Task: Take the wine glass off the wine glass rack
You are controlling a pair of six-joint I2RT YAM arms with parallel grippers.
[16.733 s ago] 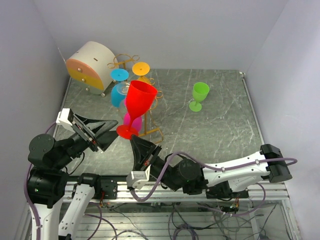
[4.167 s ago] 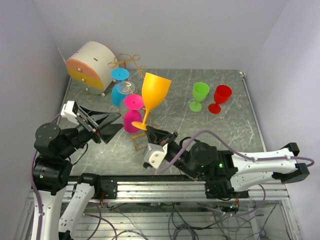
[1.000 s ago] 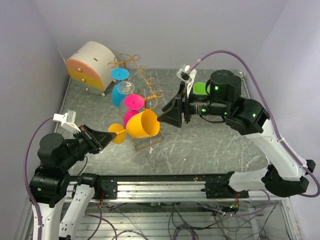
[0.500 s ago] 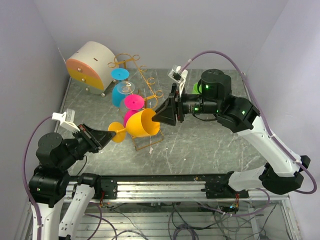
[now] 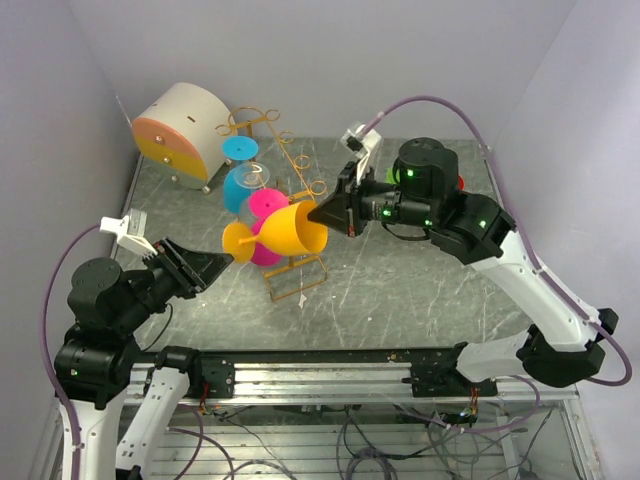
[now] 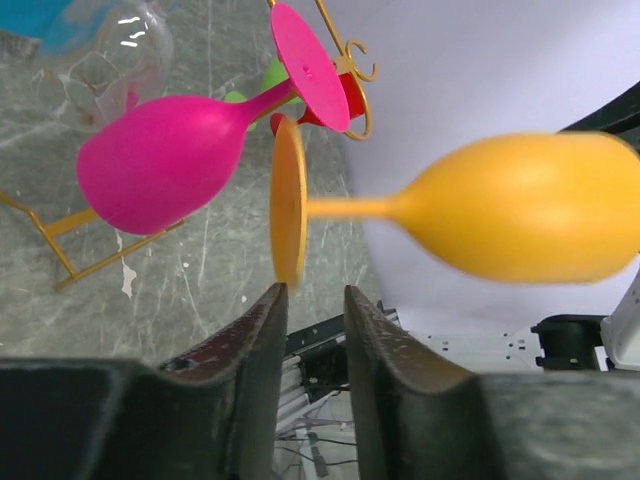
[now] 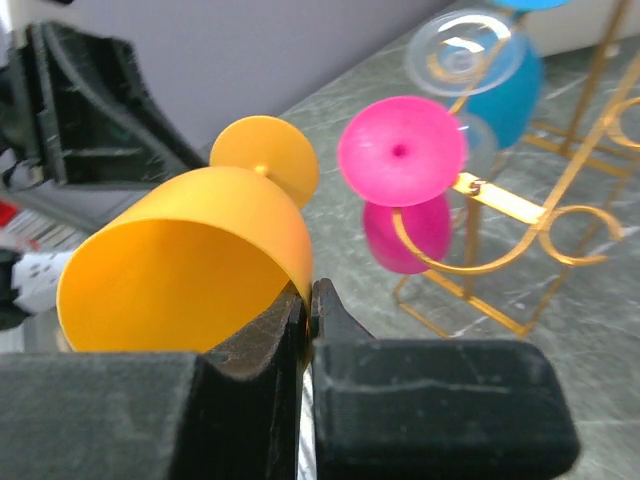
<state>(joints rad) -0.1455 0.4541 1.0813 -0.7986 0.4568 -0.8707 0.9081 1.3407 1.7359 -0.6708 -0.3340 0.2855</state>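
Note:
An orange wine glass (image 5: 290, 230) lies level in the air, clear of the gold wire rack (image 5: 312, 188). My right gripper (image 5: 322, 214) is shut on its rim; in the right wrist view the fingers (image 7: 305, 292) pinch the rim of the orange bowl (image 7: 175, 270). My left gripper (image 5: 217, 262) is open just below the glass's foot (image 5: 238, 243). In the left wrist view the foot (image 6: 288, 210) sits just past the left fingertip (image 6: 272, 300), outside the jaws. A pink glass (image 5: 265, 205) and a blue glass (image 5: 238, 185) hang upside down on the rack.
A round white-and-orange drum box (image 5: 180, 135) stands at the back left. A clear glass (image 7: 465, 50) hangs by the blue one. Green (image 6: 270, 75) and red (image 6: 345, 95) glasses stand beyond the rack, mostly hidden behind my right arm in the top view.
My right gripper has closed on the orange glass's rim and raised it slightly toward the back. My left gripper now sits open just short of the foot.

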